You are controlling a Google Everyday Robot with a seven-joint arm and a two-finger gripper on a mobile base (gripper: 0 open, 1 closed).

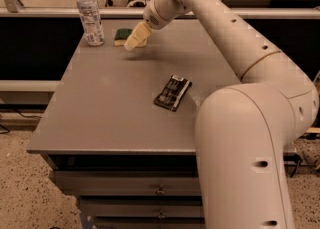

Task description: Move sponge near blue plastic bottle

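The sponge [121, 35], dark green on top with pale yellow foam below, lies at the table's far side, a little right of the blue plastic bottle [90, 15]. The bottle stands upright at the far left corner, with a white cap and pale label. My gripper [136, 38] reaches in from the right and is low over the table, open above the sponge's right end. A small gap remains between sponge and bottle.
A flat black packet [172, 93] lies right of the middle of the grey table [100, 118]. My arm spans the right side of the table. Drawers sit below the front edge. A railing and an office chair are behind the table.
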